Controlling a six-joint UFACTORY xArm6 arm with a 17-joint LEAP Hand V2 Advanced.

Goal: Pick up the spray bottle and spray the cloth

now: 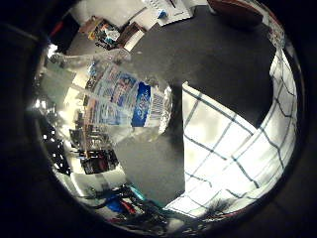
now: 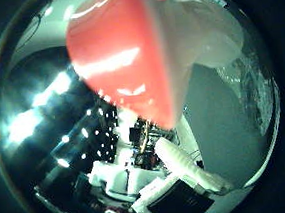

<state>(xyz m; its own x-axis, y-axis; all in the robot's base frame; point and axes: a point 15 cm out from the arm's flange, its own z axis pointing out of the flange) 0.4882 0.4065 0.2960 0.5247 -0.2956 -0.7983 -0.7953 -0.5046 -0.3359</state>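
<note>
Close under the palm, the bottle fills much of the little-finger view: clear plastic body, blue-and-white label, tilted against the dark worktop. It looks lifted off the surface, though contact underneath can't be confirmed. In the thumb-side view its red spray head with a whitish translucent part beside it sits right against the camera.

The cloth lies flat on the worktop just beside the bottle's base, white with a dark grid of lines, its near edge straight and one corner pointing toward the bottle. Bare dark worktop stretches beyond the cloth and bottle, open up to clutter at the far edge: papers, a small box and a brown rounded object. Past the worktop edge, room lights and equipment show.

A white segmented finger of the robot hand reaches in near the spray head. Can't tell whether the fingers are curled round the bottle or spread.
</note>
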